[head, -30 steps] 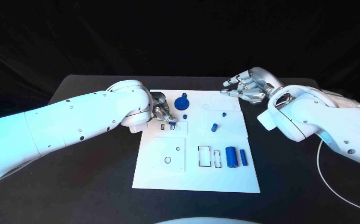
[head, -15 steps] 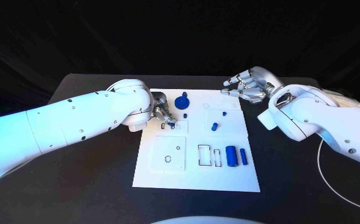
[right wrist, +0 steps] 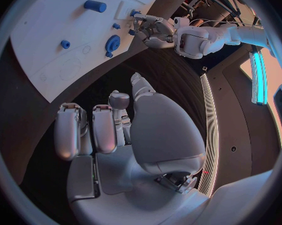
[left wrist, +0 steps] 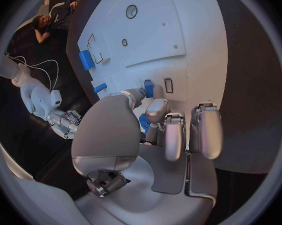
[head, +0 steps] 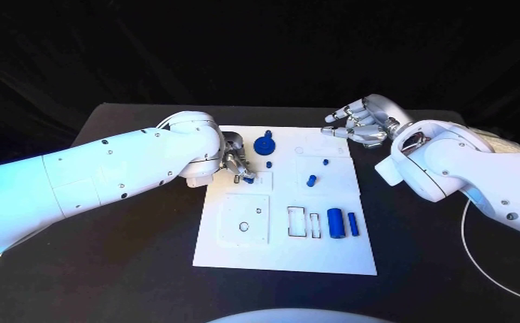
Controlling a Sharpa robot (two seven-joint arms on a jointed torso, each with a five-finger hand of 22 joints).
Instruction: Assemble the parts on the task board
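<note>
The white task board (head: 285, 252) lies in the middle of the black table. My left hand (head: 235, 162) hovers low over the board's left part and pinches a small blue part (head: 248, 179) between thumb and finger. In the left wrist view that small blue part (left wrist: 148, 88) sits at the fingertips (left wrist: 155, 106), beside a small rectangular slot (left wrist: 168, 85). My right hand (head: 358, 125) hangs at the board's far right corner, fingers apart and holding nothing. A blue gear-like piece (head: 264, 148), two short pegs (head: 311, 182), a blue cylinder (head: 336, 223) and a thin bar (head: 352, 224) rest on the board.
Outlined recesses (head: 294, 221) mark the board's near half, with a square plate (head: 245, 219) to their left. A white cable (head: 468, 240) runs over the table at the right. Bare black table surrounds the board (right wrist: 50, 32).
My left arm has edged slightly toward the board, its hand still holding the small blue part at the same spot. The right hand has not moved.
</note>
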